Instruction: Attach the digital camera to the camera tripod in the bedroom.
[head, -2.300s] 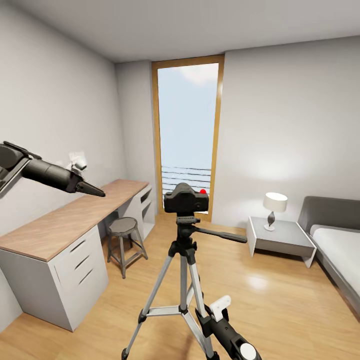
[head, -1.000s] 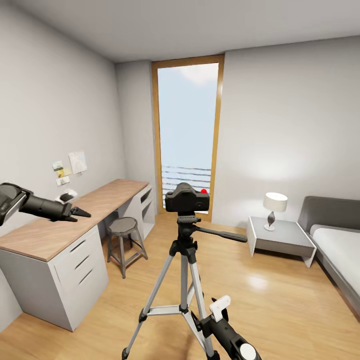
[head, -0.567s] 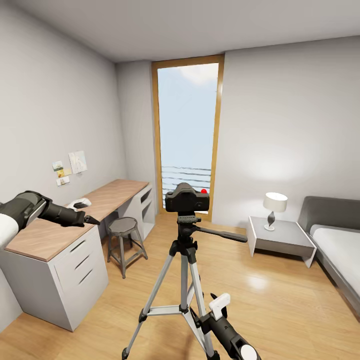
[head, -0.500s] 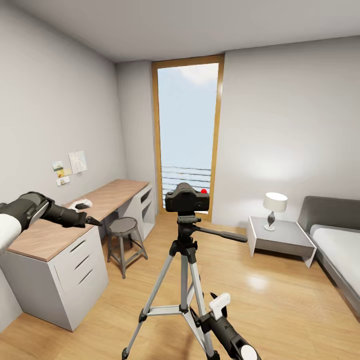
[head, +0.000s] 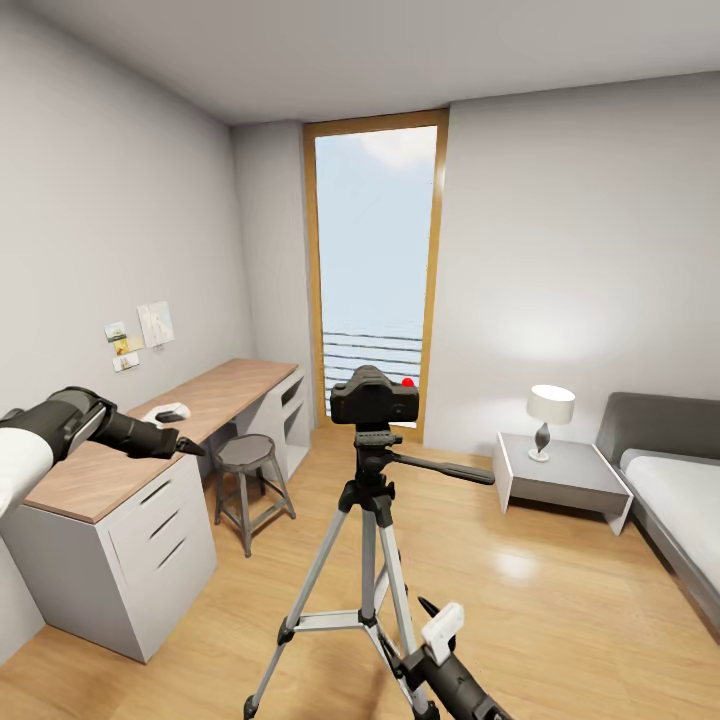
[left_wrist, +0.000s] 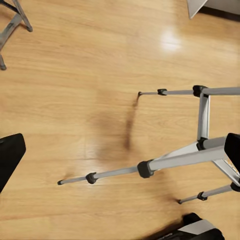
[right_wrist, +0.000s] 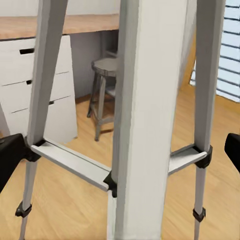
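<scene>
The bedroom has a tall window (head: 375, 270), a desk (head: 150, 440) on the left and a bed (head: 670, 490) on the right. In the middle stands the tripod (head: 365, 560) with the camera (head: 373, 398) sitting on its head (red button showing). The left gripper (head: 185, 446) hangs above the desk's edge, the right gripper (head: 425, 610) low beside a tripod leg; both have their fingers spread

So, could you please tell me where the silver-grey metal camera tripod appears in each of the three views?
Head view: silver-grey metal camera tripod stands centre, legs spreading to the bottom edge.
Left wrist view: its legs cross the right half, from above.
Right wrist view: its legs and centre column close up.
Shared landmark: round grey stool.
</scene>
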